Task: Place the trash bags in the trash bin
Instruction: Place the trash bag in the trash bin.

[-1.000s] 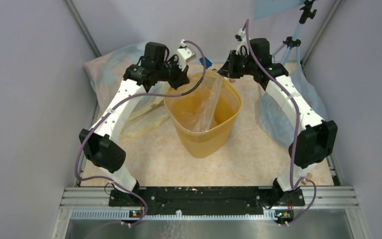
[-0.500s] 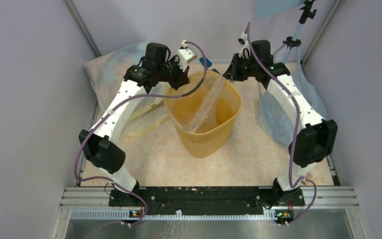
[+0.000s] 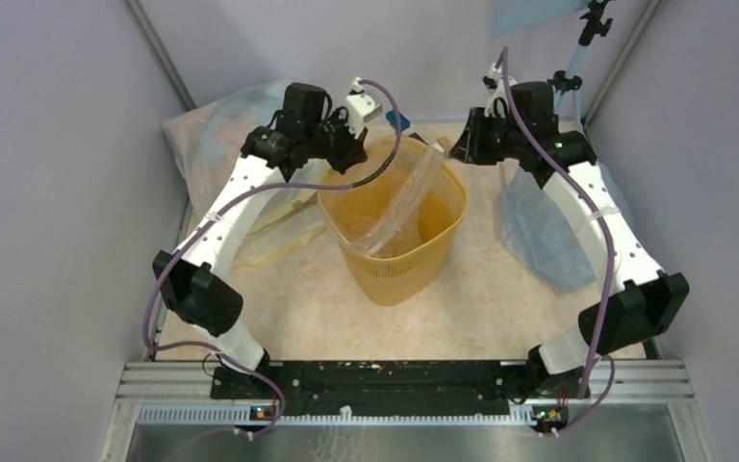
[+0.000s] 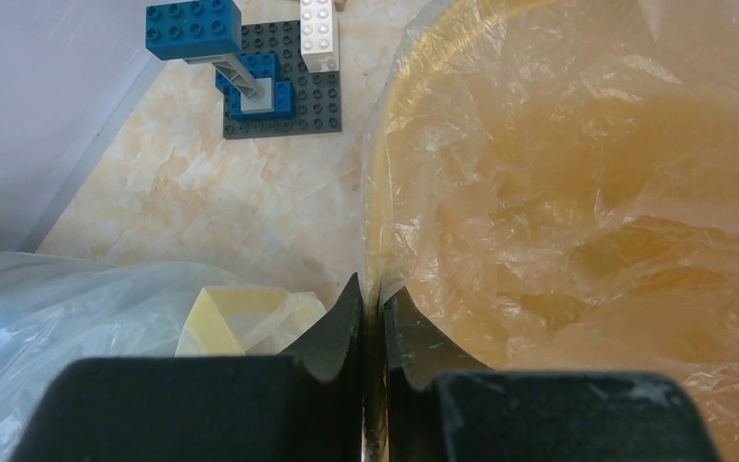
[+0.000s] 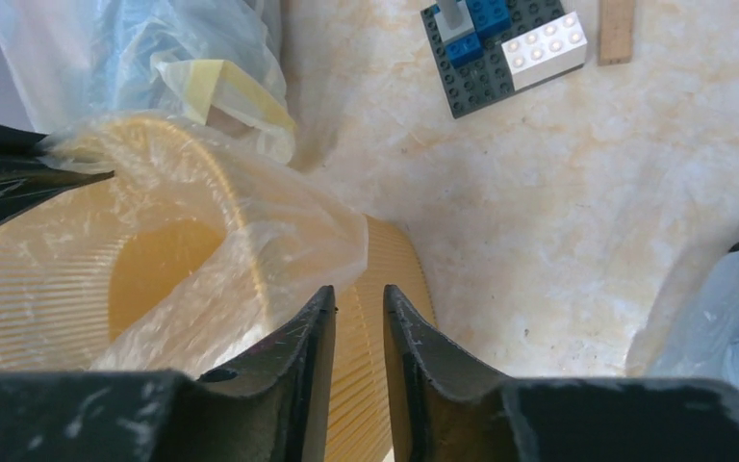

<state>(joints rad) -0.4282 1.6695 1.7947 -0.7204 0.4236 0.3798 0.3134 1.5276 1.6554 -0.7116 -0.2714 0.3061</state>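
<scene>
Now we see the right claw (image 5: 358, 294) parted and backing off, trash bag (image 3: 406, 197) released over the trash bin (image 3: 399, 274); left claw (image 4: 372, 289) stays clamped on its edge.

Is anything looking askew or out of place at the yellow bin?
Yes. The trash bag sits askew: a bunched fold of it slants across the mouth of the trash bin, from the far right rim down inside, rather than lying against the walls.
</scene>
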